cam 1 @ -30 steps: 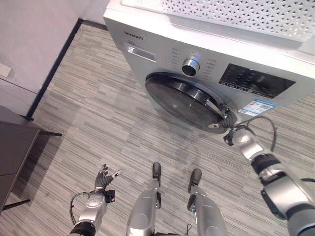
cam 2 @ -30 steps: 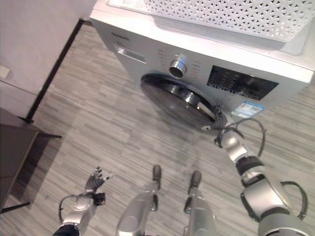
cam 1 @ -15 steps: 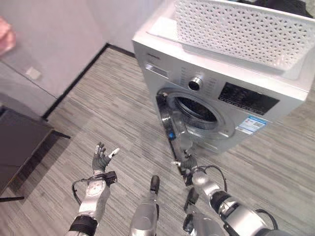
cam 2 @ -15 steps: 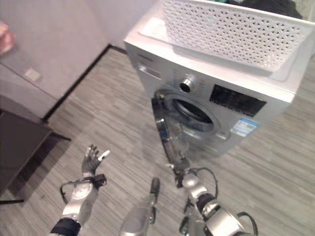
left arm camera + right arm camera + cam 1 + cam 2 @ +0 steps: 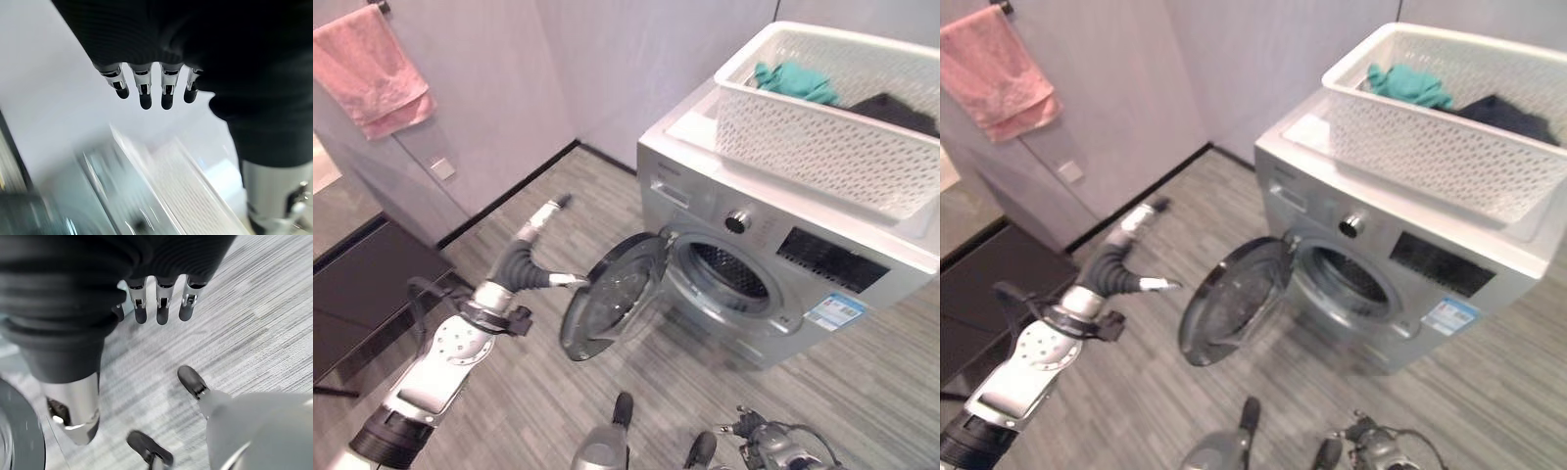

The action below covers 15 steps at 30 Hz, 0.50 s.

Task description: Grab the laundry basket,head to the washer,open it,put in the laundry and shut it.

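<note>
Two hands, both empty with fingers straight: right hand [image 5: 156,303] low over the floor [image 5: 244,323], left hand [image 5: 524,257] raised beside the swung-open washer door [image 5: 612,304]. Washer [image 5: 862,284] drum exposed. Laundry basket [image 5: 822,137] with laundry [image 5: 793,80] sits on top.

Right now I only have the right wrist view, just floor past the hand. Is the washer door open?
Observer: Yes, the door stands wide open, swung to the robot's left, and the drum shows.
Operator: Where's the basket?
Observer: The basket sits on top of the washer, with a teal cloth and a dark cloth inside.
Operator: And the left hand?
Observer: The left hand is raised by the door's rim, fingers straight, holding nothing.
</note>
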Available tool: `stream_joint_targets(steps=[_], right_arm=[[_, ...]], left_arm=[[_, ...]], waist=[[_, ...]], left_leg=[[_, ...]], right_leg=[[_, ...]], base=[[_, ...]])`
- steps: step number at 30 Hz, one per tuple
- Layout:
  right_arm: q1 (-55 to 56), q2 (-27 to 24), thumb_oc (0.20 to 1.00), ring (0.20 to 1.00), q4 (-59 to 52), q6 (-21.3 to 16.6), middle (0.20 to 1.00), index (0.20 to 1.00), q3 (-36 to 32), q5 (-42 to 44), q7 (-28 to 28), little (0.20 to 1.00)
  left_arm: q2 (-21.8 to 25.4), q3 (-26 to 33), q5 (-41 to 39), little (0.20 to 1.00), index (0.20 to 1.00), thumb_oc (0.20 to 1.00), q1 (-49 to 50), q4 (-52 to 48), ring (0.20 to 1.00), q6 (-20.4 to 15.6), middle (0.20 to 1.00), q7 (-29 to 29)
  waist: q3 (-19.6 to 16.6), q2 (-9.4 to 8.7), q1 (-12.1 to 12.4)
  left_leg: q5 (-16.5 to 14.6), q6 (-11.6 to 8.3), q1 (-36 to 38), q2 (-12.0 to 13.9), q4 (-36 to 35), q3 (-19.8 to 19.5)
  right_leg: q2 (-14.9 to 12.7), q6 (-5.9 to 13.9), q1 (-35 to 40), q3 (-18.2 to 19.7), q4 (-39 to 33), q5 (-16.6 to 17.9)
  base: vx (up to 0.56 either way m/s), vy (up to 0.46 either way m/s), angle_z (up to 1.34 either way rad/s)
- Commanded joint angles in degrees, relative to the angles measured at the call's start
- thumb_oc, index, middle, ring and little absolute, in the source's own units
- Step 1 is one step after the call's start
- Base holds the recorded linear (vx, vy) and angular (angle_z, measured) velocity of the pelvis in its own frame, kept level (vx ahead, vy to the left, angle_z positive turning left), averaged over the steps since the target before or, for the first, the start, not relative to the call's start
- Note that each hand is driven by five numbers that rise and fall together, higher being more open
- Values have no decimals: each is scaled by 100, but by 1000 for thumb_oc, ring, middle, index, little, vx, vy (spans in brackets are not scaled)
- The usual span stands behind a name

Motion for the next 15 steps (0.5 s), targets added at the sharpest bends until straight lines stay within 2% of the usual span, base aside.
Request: stream_joint_targets(steps=[1,3,6,7,9,10,11,12,13,15], right_arm=[[-236,391,1000,1000,64,42,1000,1000,-363,56,13,1000],[-240,283,1000,1000,112,57,1000,1000,-508,47,-39,1000],[-275,159,1000,1000,87,46,1000,1000,-581,-2,-50,1000],[-293,120,1000,1000,106,34,1000,1000,-579,-18,-50,1000],[-364,34,1000,1000,119,42,1000,1000,-553,-59,-44,1000],[-384,18,1000,1000,118,51,1000,1000,-536,-58,-54,1000],[-384,17,1000,1000,118,51,1000,1000,-536,-58,-53,1000],[-478,-44,1000,1000,90,57,1000,1000,-426,-46,-67,1000],[-532,-36,1000,1000,77,46,1000,1000,-342,2,-91,1000],[-699,9,1000,1000,-19,-6,1000,1000,-143,108,-159,1000]], left_arm=[[-539,-872,-1208,1000,1000,1000,-207,964,1000,614,1000,-677],[-682,-1277,-1009,1000,1000,1000,-367,1552,1000,808,1000,-837],[-701,-1595,-511,1000,1000,1000,-536,2429,1000,870,1000,-1009],[-676,-1669,-172,1000,1000,1000,-610,2692,1000,871,1000,-1028],[-702,-1971,1032,1000,1000,1000,-1005,3563,1000,807,1000,-1024],[-742,-2050,1378,1000,1000,1000,-1132,3865,1000,780,1000,-962],[-744,-2051,1378,1000,1000,1000,-1133,3867,1000,778,1000,-962],[-986,-2234,2877,1000,1000,1000,-1710,5119,1000,673,1000,-627],[-1107,-2233,3560,1000,1000,1000,-2028,5907,1000,691,1000,-323],[-1145,-2100,4331,1000,1000,1000,-2788,7117,1000,748,1000,301]], waist=[[66,-385,-229],[61,-422,-387],[137,-460,-578],[181,-481,-621],[332,-546,-701],[357,-566,-722],[354,-566,-721],[566,-664,-793],[698,-736,-825],[924,-857,-871]], left_leg=[[-246,38,-207,-30,105,173],[-275,60,-191,-24,96,213],[-342,97,-205,-4,105,322],[-351,104,-237,9,114,348],[-354,108,-343,44,142,416],[-335,109,-421,55,154,425],[-336,109,-425,55,155,425],[-307,103,-635,98,223,469],[-295,90,-742,124,279,492],[-267,78,-955,154,368,515]], right_leg=[[-363,316,130,636,403,-847],[-365,328,96,684,426,-840],[-380,364,-30,799,479,-806],[-379,373,-93,827,493,-798],[-386,387,-263,901,539,-788],[-377,385,-345,904,539,-763],[-377,385,-349,905,540,-763],[-374,383,-569,912,581,-713],[-381,379,-670,922,610,-685],[-374,377,-896,969,645,-591]], base=[[78,5,-5],[57,32,-15],[5,59,-18],[-31,58,-17],[-45,63,-27],[-40,34,-22],[-111,32,-14],[-134,40,-13],[-178,59,-16],[-126,45,-14]])
